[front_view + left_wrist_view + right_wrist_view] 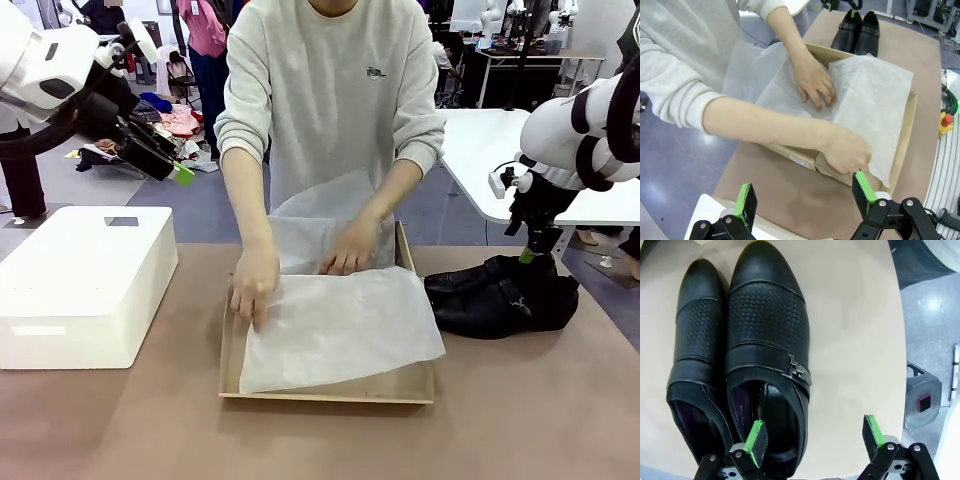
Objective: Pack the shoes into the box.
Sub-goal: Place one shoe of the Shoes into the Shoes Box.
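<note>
The shoes (500, 295) lie side by side at 3 o'clock from the box (330, 390), where a person's hands (350, 250) press tissue paper (340, 330). The right gripper (814, 434) hangs wide over their heels. The left gripper (805, 196), also wide, is at 10 o'clock.

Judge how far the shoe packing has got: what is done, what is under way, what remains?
Done: the box lies open, lined with tissue paper. Under way: the person's hands press the paper flat, and the open right gripper hangs over the heel end of one shoe, gripping nothing. Left: both shoes lie on the table beside the box, neither packed.
</note>
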Controlling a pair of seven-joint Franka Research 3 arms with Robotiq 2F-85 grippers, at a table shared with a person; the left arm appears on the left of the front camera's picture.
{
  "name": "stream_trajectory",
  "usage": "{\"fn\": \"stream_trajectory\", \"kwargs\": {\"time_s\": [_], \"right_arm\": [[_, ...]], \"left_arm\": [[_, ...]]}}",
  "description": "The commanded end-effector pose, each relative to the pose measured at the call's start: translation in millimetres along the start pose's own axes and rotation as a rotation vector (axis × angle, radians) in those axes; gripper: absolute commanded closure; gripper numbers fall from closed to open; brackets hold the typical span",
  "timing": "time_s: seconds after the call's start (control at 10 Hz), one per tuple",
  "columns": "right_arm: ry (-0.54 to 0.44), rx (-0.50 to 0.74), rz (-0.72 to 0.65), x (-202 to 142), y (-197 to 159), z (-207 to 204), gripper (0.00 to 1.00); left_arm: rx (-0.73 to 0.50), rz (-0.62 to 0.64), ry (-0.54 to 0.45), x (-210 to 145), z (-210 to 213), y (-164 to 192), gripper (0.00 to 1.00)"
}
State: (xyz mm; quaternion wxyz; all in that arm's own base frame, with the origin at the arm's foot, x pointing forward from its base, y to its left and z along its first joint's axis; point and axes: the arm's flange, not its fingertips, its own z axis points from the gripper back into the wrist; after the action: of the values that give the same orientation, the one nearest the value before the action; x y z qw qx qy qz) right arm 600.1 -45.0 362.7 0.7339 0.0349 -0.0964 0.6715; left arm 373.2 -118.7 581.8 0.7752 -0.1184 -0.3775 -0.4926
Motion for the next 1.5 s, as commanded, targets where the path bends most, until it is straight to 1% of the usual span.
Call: {"fn": "stream_trajectory", "kwargs": {"time_s": [0.0,0.9,1.0,1.4], "right_arm": [[-0.044,-0.005,0.003,-2.9,-6.8,-1.3,0.00],[0.027,0.043,-0.066,-8.4,-6.8,-29.3,0.00],[0.028,0.054,-0.072,-7.7,-6.9,-29.4,0.07],[0.035,0.074,-0.100,-6.1,-7.6,-29.8,0.73]], "left_arm": [[-0.014,-0.008,-0.012,-1.2,-0.1,1.9,0.00],[-0.014,-0.008,-0.012,-1.2,-0.1,1.9,0.00],[-0.014,-0.008,-0.012,-1.2,-0.1,1.9,0.00],[-0.014,-0.008,-0.012,-1.2,-0.1,1.9,0.00]]}}
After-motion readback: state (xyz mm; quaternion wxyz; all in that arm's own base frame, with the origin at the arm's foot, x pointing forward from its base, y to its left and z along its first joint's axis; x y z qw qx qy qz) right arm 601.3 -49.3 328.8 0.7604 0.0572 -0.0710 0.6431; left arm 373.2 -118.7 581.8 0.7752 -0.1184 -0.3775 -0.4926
